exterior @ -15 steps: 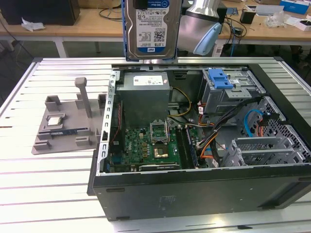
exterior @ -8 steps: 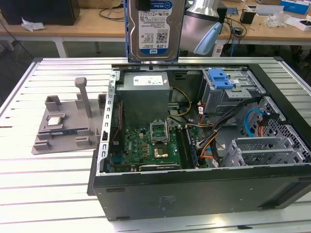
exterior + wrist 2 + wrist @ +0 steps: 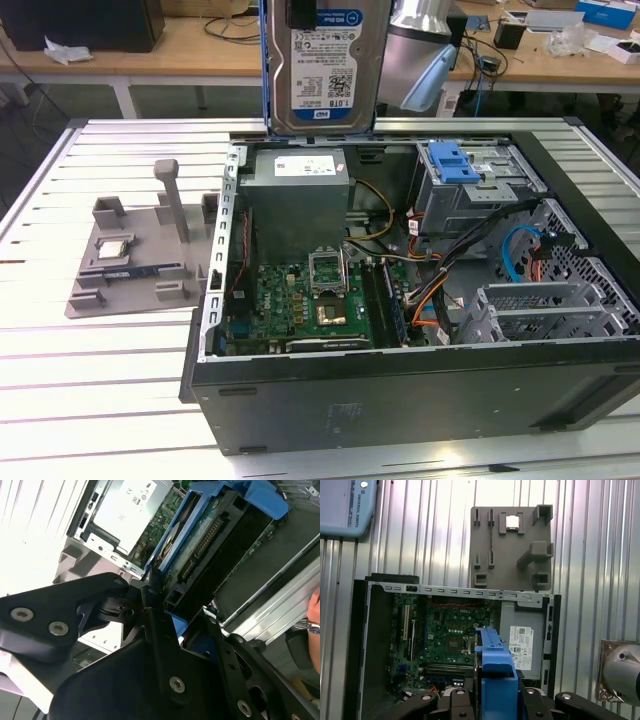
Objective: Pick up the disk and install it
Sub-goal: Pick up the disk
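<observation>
Slatted metal table [image 3: 100, 400]: open PC case [image 3: 420, 395] + grey fixture [image 3: 148, 288] on top.

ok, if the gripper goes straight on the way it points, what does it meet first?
Probably the grey power supply, near its edge by the motherboard; the disk in the gripper would touch first. Depth unclear.

We held our arm [image 3: 412, 45] raised, the wrist turned downward, and our gripper [image 3: 180, 611] was clamped tight on the disk [image 3: 322, 70] from above.
</observation>
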`<state>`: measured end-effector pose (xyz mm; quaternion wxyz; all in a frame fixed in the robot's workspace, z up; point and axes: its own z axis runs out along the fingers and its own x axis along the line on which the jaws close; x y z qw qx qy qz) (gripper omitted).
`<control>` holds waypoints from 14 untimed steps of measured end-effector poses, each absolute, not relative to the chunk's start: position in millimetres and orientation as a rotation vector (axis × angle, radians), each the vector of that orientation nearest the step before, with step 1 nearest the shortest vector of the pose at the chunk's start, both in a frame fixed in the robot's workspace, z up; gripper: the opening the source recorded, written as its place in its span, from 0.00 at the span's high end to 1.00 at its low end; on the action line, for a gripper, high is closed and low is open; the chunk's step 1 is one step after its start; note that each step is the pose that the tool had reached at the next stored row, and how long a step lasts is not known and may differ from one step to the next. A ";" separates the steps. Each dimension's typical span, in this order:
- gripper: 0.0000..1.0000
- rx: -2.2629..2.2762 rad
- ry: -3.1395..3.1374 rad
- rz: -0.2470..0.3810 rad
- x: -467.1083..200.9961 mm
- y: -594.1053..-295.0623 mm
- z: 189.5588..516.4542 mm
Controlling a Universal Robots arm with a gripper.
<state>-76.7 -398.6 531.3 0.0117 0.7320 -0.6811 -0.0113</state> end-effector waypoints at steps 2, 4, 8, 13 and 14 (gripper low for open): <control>0.63 2.283 -2.124 -0.035 -76.2 -405.3 531.2; 0.63 2.283 -2.124 -0.035 -75.9 -410.3 531.2; 0.63 2.283 -2.124 -0.035 -75.4 -421.6 531.1; 0.63 2.282 -2.124 -0.035 -74.7 -434.1 530.9; 0.63 2.283 -2.124 -0.035 -74.5 -437.6 530.9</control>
